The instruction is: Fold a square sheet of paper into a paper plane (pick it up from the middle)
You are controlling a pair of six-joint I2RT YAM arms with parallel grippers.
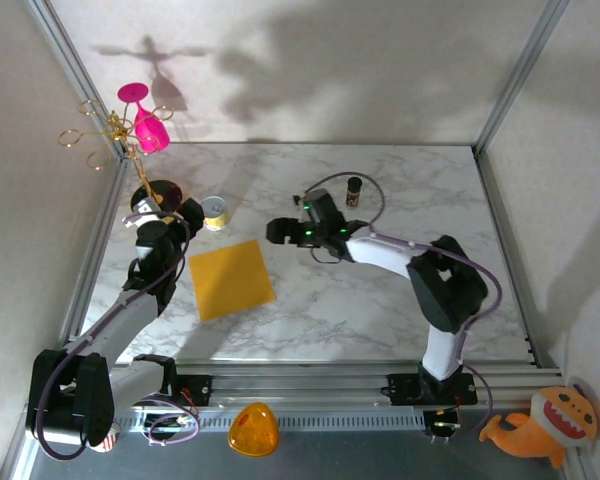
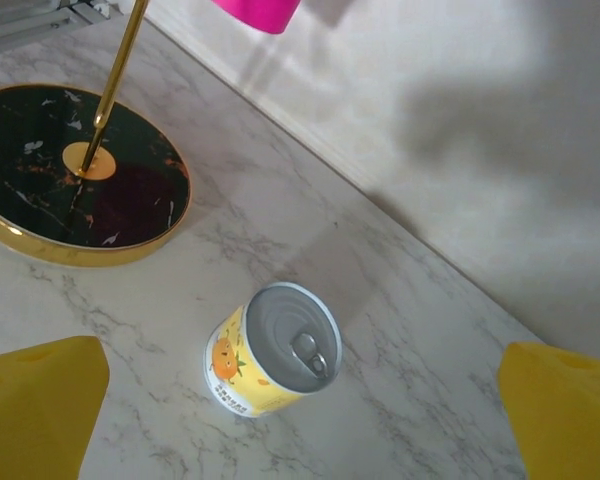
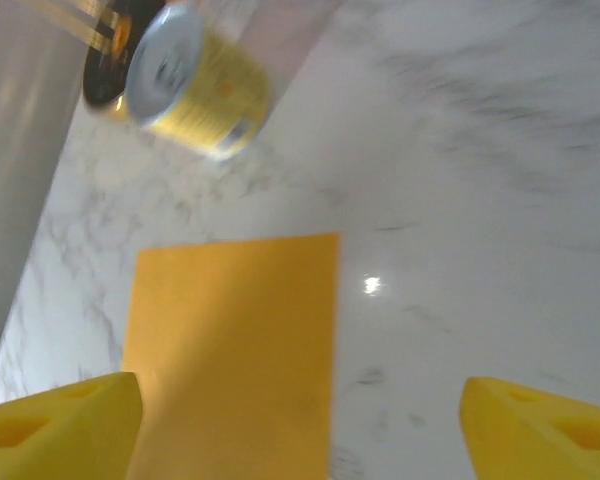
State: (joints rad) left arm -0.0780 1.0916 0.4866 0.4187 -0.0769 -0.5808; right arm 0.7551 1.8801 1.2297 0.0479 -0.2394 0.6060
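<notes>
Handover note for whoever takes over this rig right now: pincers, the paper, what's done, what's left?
Left pincer: open, empty, near the yellow tin, beyond the sheet's far left corner.
Right pincer: open, empty, just right of the sheet's far corner, facing it.
Square sheet of paper: flat and unfolded on the marble table, between the arms, touched by neither pincer.
Done: no fold visible.
Left: pick the sheet up from its middle, then make every fold of the plane.

Yellow tin (image 1: 215, 212), stand base (image 1: 154, 191) crowd paper (image 1: 231, 279) far-left; right side open
</notes>
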